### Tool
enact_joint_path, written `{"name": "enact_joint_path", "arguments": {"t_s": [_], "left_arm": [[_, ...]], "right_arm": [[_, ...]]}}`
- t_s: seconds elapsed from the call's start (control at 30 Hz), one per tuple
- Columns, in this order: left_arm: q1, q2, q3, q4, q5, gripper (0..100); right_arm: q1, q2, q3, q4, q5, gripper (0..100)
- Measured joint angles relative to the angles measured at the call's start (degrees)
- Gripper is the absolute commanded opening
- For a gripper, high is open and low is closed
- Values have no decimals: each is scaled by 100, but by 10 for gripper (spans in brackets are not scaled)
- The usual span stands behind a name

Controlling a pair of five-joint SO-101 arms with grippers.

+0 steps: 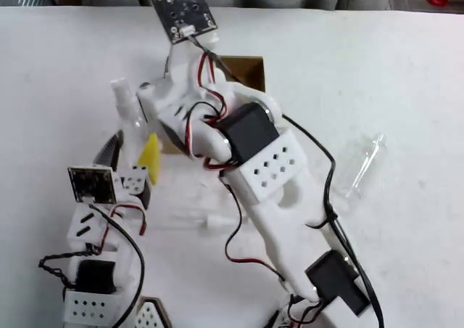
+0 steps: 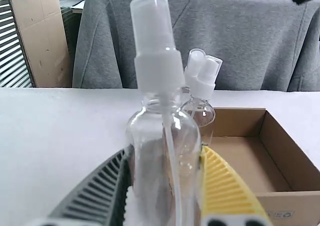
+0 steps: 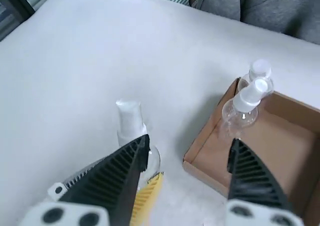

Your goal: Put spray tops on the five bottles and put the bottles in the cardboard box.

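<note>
A clear bottle (image 2: 160, 151) with a white spray top (image 2: 152, 41) stands upright on the table beside the cardboard box (image 2: 280, 151). My left gripper (image 2: 165, 158) is shut on its body, grey finger on one side, yellow on the other. In the high view that bottle (image 1: 130, 121) is left of the box (image 1: 250, 70). Two capped bottles (image 3: 242, 108) stand in a corner of the box (image 3: 200, 156). My right gripper (image 3: 188, 141) hangs open above the held bottle (image 3: 131, 123) and the box edge, touching nothing.
The right arm (image 1: 261, 168) crosses the middle of the table and hides most of the box. A clear bottle without a spray top (image 1: 366, 162) lies on the white table to the right, a loose clear spray part between the arms. A grey chair back (image 2: 225, 41) stands behind the table.
</note>
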Motion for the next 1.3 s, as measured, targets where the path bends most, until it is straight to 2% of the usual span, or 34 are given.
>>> {"name": "enact_joint_path", "arguments": {"t_s": [0.3, 0.63, 1.3], "left_arm": [[0, 0, 0, 0, 0, 22], [0, 0, 0, 105, 0, 22], [0, 0, 0, 105, 0, 22]], "right_arm": [[141, -9, 448, 1099, 18, 222], [264, -448, 2224, 1116, 44, 222], [281, -2875, 5389, 1116, 53, 222]]}}
